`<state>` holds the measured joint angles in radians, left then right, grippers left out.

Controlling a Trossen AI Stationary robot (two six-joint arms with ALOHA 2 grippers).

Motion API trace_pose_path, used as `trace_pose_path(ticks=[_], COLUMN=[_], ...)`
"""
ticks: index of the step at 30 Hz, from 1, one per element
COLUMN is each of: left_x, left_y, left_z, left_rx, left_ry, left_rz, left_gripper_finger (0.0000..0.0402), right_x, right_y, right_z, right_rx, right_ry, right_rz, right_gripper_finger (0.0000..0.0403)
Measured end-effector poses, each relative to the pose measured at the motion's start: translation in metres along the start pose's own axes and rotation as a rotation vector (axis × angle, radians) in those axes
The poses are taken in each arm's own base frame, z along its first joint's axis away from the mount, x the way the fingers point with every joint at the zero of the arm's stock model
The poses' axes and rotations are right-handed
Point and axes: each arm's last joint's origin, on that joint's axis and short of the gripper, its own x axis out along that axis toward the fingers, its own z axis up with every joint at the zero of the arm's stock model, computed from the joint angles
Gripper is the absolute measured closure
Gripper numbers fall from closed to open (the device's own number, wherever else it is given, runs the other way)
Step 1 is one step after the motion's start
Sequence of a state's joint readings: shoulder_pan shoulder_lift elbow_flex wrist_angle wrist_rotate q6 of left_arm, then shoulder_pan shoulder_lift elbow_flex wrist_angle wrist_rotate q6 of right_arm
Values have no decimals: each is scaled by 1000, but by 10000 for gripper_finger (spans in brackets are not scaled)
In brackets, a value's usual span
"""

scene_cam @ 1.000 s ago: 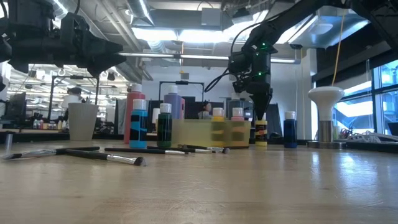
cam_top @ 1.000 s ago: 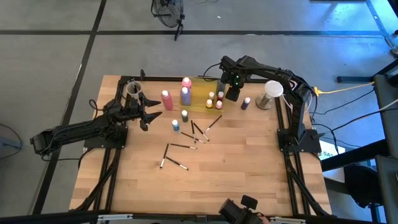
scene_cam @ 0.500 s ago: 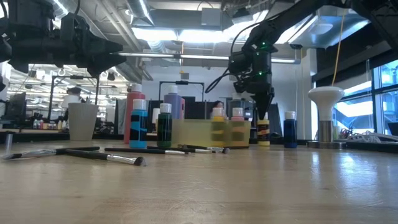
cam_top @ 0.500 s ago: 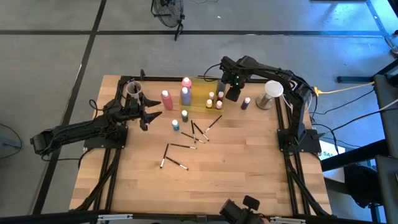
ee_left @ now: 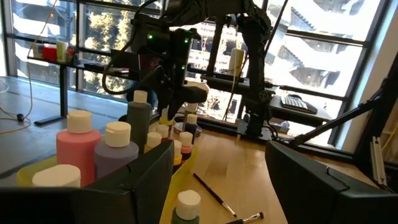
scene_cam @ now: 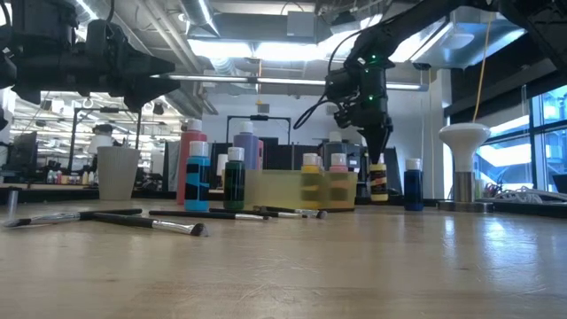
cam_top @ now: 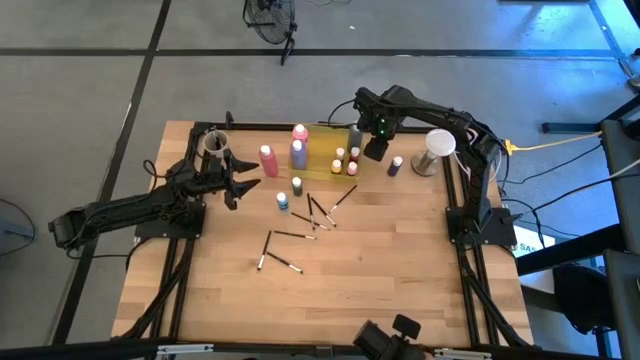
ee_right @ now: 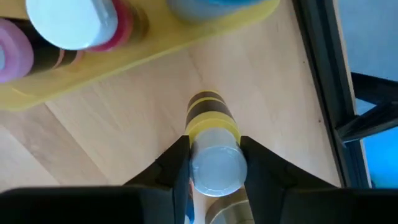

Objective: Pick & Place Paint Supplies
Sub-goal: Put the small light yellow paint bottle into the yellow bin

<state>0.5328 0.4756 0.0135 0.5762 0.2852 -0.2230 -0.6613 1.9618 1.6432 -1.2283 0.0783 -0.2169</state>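
My right gripper [cam_top: 374,151] is shut on a small yellow, dark-banded, white-capped paint bottle [scene_cam: 378,182] just right of the translucent yellow tray [cam_top: 325,150], near the far edge. In the tray stand small bottles [cam_top: 339,162] and a grey squeeze bottle [cam_top: 354,137]. Pink [cam_top: 267,160] and purple [cam_top: 298,153] squeeze bottles stand upright in its left end. Two blue-green bottles [cam_top: 290,193] and several brushes [cam_top: 315,212] are on the wood. My left gripper [cam_top: 241,186] hangs open above the table, left of the bottles. My right gripper pinches the yellow bottle at its white cap [ee_right: 214,167], one finger [ee_right: 177,163] on each side. The fingers come from above, pointing down. The bottle hangs upright below them, its banded body [ee_right: 208,111] toward the table and its base just above the wood.
A dark blue small bottle [cam_top: 396,165] stands right of the held one, and beyond it a white pedestal cup [cam_top: 438,147]. A pale cup [cam_top: 215,142] sits at the far left corner. The nearest strip of the table [cam_top: 380,270] is bare wood.
My right gripper, shut on the yellow bottle, has risen a little and shifted slightly toward the table's right. The bottle has come up off the wood with it and stayed upright.
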Motion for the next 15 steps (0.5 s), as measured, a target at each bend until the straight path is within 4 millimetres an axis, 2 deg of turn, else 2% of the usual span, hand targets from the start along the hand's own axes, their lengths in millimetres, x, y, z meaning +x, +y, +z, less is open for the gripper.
trace_pose_path(ticks=[8,15], left_x=[0,0], left_y=[0,0], left_z=[0,0], left_rx=[-1,-26], left_ry=[0,0], left_rz=[0,0], left_gripper_finger=[153,153], right_x=[-1,-4], right_y=[3,16], right_z=[-7,-8], right_rx=[20,11], right_ry=[76,107], right_rz=[8,-9], right_gripper_finger=[285,285])
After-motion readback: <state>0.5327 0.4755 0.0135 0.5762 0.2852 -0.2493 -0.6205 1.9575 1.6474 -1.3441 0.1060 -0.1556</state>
